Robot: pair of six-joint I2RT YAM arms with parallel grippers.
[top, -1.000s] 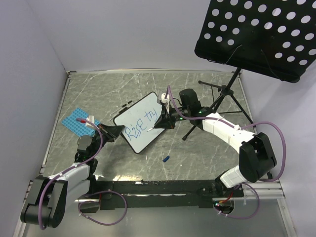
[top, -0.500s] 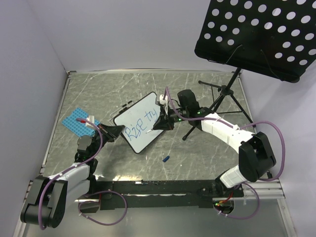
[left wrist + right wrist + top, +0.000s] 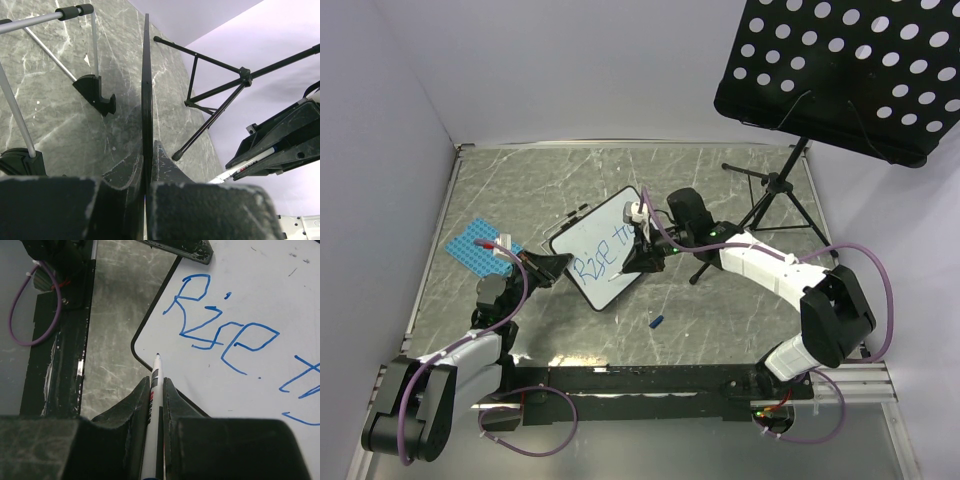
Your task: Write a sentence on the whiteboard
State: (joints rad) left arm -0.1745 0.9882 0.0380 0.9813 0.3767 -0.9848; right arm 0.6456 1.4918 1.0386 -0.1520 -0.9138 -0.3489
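Whiteboard [image 3: 600, 255]: edge clamped in the closed left hand [image 3: 148, 150]. Right hand [image 3: 156, 382], nearer, gripping the marker [image 3: 151, 425], holds its tip below the writing [image 3: 220, 330]; blank space lies rightward along the board.

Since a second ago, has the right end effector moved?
Yes. The right end effector, gripping the marker, slid left, nearer the arm bases, across the whiteboard, away from the music stand's tripod.

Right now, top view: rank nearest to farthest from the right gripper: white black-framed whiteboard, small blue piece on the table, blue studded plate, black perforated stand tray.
1. White black-framed whiteboard, under the right gripper.
2. Small blue piece, toward the arm bases.
3. Blue studded plate, far left.
4. Black perforated stand tray, upper right.
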